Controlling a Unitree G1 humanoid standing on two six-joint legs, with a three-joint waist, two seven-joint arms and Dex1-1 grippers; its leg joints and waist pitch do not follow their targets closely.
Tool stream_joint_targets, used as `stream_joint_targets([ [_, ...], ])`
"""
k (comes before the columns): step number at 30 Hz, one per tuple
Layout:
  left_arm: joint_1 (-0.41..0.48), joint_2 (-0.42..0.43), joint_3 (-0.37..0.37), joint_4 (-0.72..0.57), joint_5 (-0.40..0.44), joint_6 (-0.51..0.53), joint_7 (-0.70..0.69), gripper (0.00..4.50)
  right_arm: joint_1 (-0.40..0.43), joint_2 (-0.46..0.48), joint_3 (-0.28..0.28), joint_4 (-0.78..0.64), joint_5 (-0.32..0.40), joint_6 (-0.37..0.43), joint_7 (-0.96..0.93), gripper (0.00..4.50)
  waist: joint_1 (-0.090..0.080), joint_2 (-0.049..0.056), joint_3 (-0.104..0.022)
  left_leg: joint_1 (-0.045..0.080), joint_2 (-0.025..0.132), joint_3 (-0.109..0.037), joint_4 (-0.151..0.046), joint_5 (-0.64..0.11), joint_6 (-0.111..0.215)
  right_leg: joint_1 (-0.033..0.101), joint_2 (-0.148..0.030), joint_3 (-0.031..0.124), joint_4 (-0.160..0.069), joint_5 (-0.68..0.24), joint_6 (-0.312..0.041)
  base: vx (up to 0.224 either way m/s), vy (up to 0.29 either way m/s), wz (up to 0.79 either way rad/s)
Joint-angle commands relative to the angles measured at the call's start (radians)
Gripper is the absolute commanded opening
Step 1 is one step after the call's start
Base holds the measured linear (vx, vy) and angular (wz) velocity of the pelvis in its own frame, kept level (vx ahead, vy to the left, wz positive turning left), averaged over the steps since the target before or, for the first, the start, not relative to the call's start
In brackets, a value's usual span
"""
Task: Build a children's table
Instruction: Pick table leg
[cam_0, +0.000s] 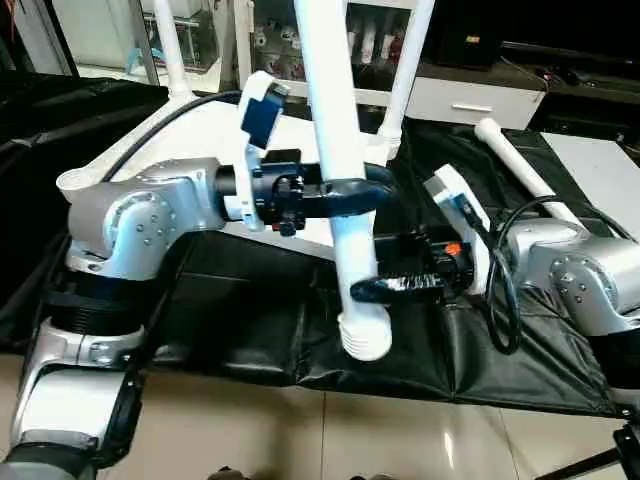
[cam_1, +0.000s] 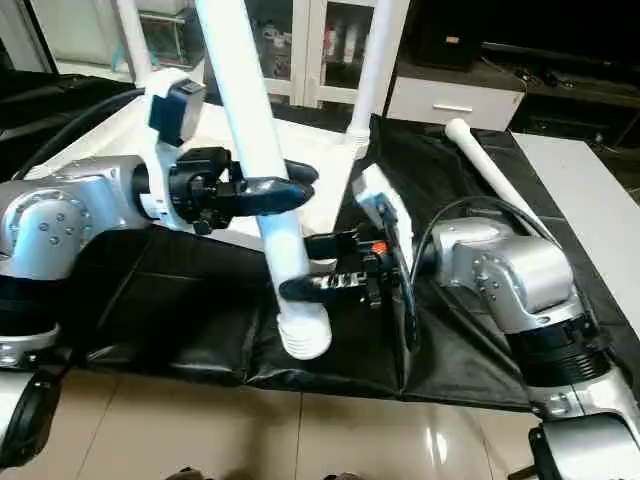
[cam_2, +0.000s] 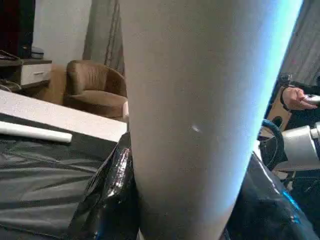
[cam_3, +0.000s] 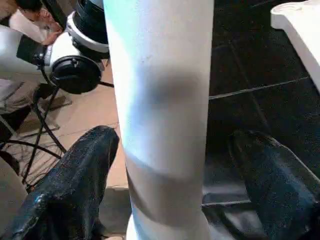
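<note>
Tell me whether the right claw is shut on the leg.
Open: in the right wrist view the right claw straddles the leg, its fingers standing off either side.

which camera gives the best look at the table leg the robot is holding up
The left eye view: the leg shows from threaded end upward, left hand clamped on it, right hand around it lower down. The right eye view matches. Wrist views show close-up sections.

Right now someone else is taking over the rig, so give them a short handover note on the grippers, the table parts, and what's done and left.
Left gripper: shut on the held table leg, gripping mid-shaft.
Right gripper: open, fingers either side of that leg near its ribbed end, gaps visible in the right wrist view.
Tabletop: upside down on the black sheet, two legs already standing in far sockets.
Spare leg: lying on the sheet, right side.
Left: fit the held leg and the spare leg.
</note>
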Motion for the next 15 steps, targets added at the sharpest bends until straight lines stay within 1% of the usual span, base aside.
stream_joint_targets([
  [1,-0.023,-0.001,-0.011,-0.035,-0.013,0.008,-0.015,1.82,-0.006,-0.008,0.016,-0.025,0.005,0.008,0.012,3.99,0.003,-0.004,-0.082,0.0,0.009,0.005,-0.071,-0.14,0.004,0.072,-0.049,0.037,-0.067,-0.354,-0.16,0.0,0.0,0.0],
  [3,-0.021,-0.003,-0.016,-0.04,-0.012,0.01,-0.019,1.82,-0.001,-0.009,0.029,-0.033,0.003,0.01,0.019,3.63,0.003,-0.004,-0.082,0.001,0.01,0.004,-0.071,-0.143,0.002,0.071,-0.05,0.036,-0.068,-0.36,-0.158,0.0,0.0,0.0],
  [5,-0.02,-0.005,-0.019,-0.04,-0.01,0.009,-0.018,1.82,0.003,-0.009,0.035,-0.041,0.006,0.014,0.026,3.5,0.002,-0.003,-0.081,0.001,0.011,0.004,-0.072,-0.146,0.001,0.07,-0.05,0.036,-0.068,-0.363,-0.158,0.0,0.0,0.0],
  [7,-0.02,-0.006,-0.021,-0.04,-0.008,0.007,-0.017,1.82,0.008,-0.012,0.04,-0.05,0.007,0.024,0.037,3.26,0.003,-0.003,-0.08,0.001,0.01,0.004,-0.072,-0.15,0.0,0.071,-0.049,0.037,-0.07,-0.371,-0.153,0.0,0.0,0.0],
  [10,-0.019,-0.007,-0.021,-0.041,-0.007,0.008,-0.017,1.82,0.014,-0.011,0.043,-0.059,0.007,0.029,0.042,3.04,0.003,-0.005,-0.081,0.001,0.01,0.004,-0.072,-0.15,0.001,0.071,-0.049,0.037,-0.07,-0.376,-0.147,0.0,0.0,0.0],
  [12,-0.019,-0.008,-0.02,-0.04,-0.006,0.008,-0.017,1.82,0.018,-0.012,0.047,-0.066,0.005,0.031,0.046,2.82,0.003,-0.003,-0.08,0.002,0.01,0.004,-0.072,-0.149,0.001,0.069,-0.05,0.037,-0.071,-0.381,-0.146,0.0,0.0,0.0],
  [15,-0.019,-0.008,-0.023,-0.04,-0.002,0.007,-0.019,1.82,0.027,-0.015,0.064,-0.078,-0.002,0.029,0.049,2.62,0.002,-0.004,-0.08,0.0,0.01,0.004,-0.072,-0.148,0.0,0.07,-0.049,0.036,-0.071,-0.38,-0.146,0.0,0.0,0.0],
])
